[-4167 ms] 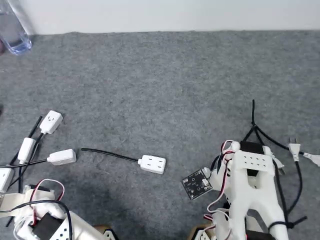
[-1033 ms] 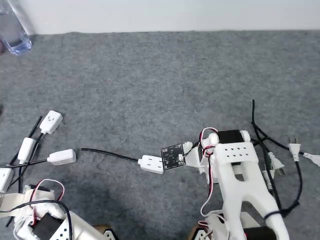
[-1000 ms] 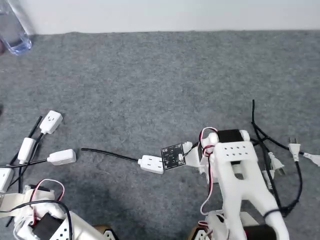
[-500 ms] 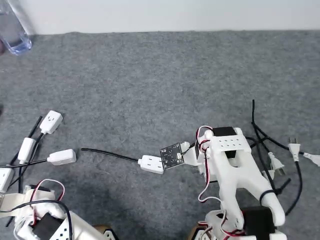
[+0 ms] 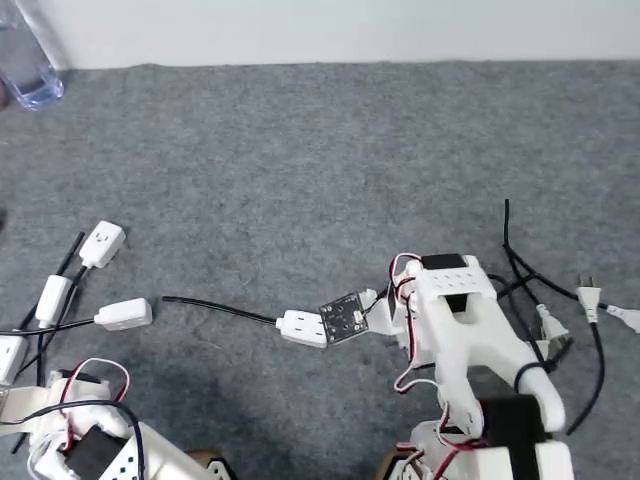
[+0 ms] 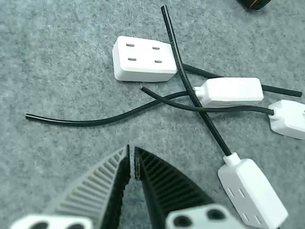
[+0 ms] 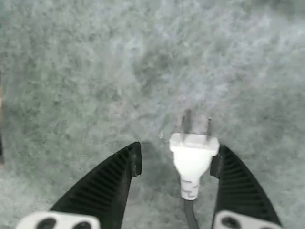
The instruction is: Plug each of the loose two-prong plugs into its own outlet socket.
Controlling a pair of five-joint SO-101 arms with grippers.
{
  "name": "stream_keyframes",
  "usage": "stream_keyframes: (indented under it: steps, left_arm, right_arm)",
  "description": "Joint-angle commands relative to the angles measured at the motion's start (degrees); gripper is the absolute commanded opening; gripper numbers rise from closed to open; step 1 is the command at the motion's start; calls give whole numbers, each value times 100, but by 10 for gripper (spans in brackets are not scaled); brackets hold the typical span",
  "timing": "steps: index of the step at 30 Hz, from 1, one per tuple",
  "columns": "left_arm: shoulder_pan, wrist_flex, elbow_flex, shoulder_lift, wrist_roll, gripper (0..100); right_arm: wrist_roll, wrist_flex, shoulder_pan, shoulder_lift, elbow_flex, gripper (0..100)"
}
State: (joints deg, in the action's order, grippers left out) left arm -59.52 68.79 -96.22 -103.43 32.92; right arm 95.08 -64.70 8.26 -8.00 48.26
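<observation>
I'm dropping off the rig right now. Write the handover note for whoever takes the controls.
Right gripper: open, straddling a white plug lying on the carpet, not closed on it.
Left gripper: shut, empty, above the carpet near a cluster of sockets.
Middle socket lies unoccupied; a second plug lies loose far right.
Done: no plug seen in any socket.
To do: grip, insert, repeat per plug.

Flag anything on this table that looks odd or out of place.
The black cords by the outlet sockets lie crossed over one another, and some end loose on the grey carpet, joined to nothing. Nothing looks spilled or broken.
</observation>
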Motion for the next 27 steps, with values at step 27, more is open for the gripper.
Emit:
stream_keyframes:
  steps: [27]
  left_arm:
    - [44,0,31,-88,-44,13]
  right_arm:
    - [-88,312,338,435,-211,156]
